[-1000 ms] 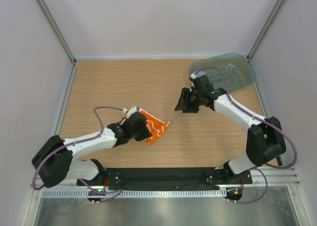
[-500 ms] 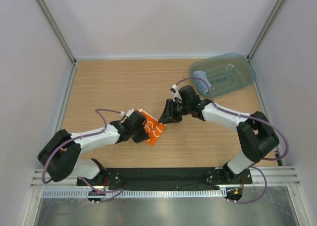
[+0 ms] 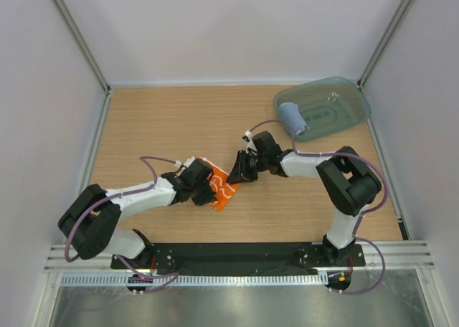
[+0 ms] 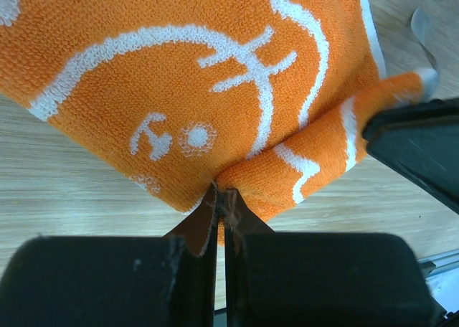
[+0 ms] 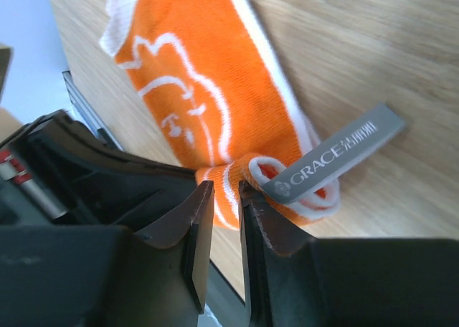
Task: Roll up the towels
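- On the grey woven tag [image 5: 337, 153] sewn to a corner of the orange terry towel with white line prints [image 3: 224, 188], we read "GRACE" in white capitals. The smaller letters after it are too fine for us to read.
- This towel lies partly folded on the wooden tabletop [image 3: 165, 126], towards the near middle, between the two hands.
- The left hand [image 4: 220, 198] is pinched all but closed on a fold at the towel's edge.
- The right hand [image 5: 222, 198] is narrowed to a slit, with the towel's curled corner, just by the tag, between its tips.
- The light blue rolled towel [image 3: 292, 116] lies in the translucent teal plastic tray [image 3: 344, 101] at the far right corner.
- A second ago the right hand was higher up, a little way from the orange towel's corner, and its arm covered the blue roll. Now we see it has come across to the towel's corner, and the roll shows. The left hand has kept its hold.
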Tool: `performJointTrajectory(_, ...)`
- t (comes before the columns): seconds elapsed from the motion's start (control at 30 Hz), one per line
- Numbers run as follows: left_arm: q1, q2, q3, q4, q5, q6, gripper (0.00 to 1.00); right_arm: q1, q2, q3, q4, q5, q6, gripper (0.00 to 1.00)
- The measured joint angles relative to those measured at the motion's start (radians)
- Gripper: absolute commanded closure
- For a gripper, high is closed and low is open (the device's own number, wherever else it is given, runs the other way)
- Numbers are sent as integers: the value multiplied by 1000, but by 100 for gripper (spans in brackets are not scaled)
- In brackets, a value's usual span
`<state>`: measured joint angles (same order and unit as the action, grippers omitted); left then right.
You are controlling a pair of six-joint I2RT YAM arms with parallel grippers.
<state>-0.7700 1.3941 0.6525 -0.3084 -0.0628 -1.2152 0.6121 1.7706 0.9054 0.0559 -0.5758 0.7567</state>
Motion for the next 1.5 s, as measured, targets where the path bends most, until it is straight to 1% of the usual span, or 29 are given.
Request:
performJointTrajectory(0.17,0,-1,0,-3,0,0,100,-1,71,-2,43,10,6,75)
performJointTrajectory(0.3,0,-13,0,-18,-4,0,98,-1,86,0,56,14,7,75)
performJointTrajectory(0.4,0,-32,0,-40,-12,6,86,-1,93,5,56,18,7,75)
performJointTrajectory(0.43,0,-43,-2,-49,-16,11,80,0,95,7,56,19,7,76)
performJointTrajectory(0.47,0,-55,-4,-57,-19,18,77,0,95,8,56,20,7,76)
performJointTrajectory(0.53,0,-79,-13,-76,-24,25,72,-1,96,8,56,22,7,75)
performJointTrajectory(0.6,0,-105,-23,-101,-34,46,72,0,96,8,56,24,7,76)
performJointTrajectory(0.63,-1,-117,-24,-121,-42,60,69,0,96,8,55,24,7,76)
performJointTrajectory(0.7,-16,-143,-14,-185,-84,98,67,0,96,11,50,28,6,76)
performJointTrajectory(0.77,-58,-158,18,-259,-159,138,66,0,96,13,45,31,6,76)
performJointTrajectory(0.83,-119,-162,83,-328,-230,190,66,0,96,16,40,34,5,76)
performJointTrajectory(0.93,-186,-161,185,-365,-309,274,66,0,96,20,34,36,1,76)
performJointTrajectory(1.03,-227,-150,254,-354,-350,369,62,0,96,23,26,39,-2,76)
performJointTrajectory(1.1,-241,-131,277,-331,-356,427,61,0,96,26,22,40,-4,76)
performJointTrajectory(1.27,-257,-47,297,-232,-308,574,60,0,97,33,14,43,-18,76)
performJointTrajectory(1.37,-257,-10,289,-164,-281,623,60,-1,100,39,5,43,-21,76)
performJointTrajectory(1.5,-257,57,281,-103,-264,650,60,0,100,48,-11,46,-26,76)
